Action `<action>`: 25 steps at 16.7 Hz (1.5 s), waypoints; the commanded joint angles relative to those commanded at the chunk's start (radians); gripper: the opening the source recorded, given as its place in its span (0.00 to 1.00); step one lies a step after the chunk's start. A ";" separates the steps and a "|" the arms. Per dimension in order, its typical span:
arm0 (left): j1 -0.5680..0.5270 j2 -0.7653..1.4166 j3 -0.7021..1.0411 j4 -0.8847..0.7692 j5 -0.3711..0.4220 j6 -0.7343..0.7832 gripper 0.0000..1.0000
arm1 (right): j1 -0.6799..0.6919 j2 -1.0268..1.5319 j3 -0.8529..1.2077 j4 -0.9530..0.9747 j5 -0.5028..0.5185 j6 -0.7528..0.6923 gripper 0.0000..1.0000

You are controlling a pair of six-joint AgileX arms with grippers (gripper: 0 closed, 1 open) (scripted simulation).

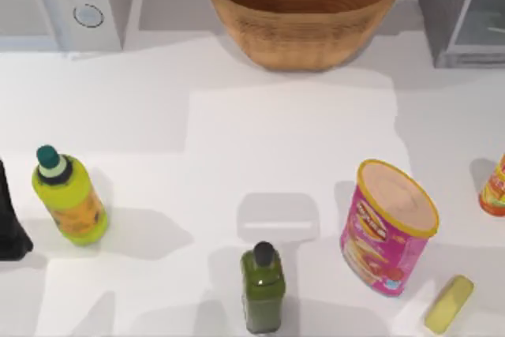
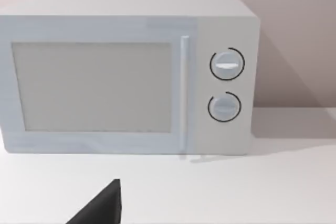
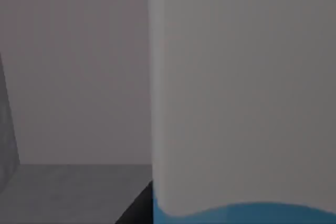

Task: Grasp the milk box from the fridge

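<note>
My right wrist view looks at the milk box (image 3: 241, 93) from very close, its white face with a blue band low down, standing on a grey floor inside the fridge (image 1: 461, 9) (at the bench's (image 1: 237, 155) far right corner). I cannot tell how my right fingers stand. My left arm (image 1: 9, 219) waits at the bench's left edge, facing the white microwave (image 2: 126, 72) with 2 knobs.
</note>
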 joint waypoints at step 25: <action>0.000 0.000 0.000 0.000 0.000 0.000 1.00 | -0.054 -0.355 -0.458 0.094 -0.059 0.005 0.00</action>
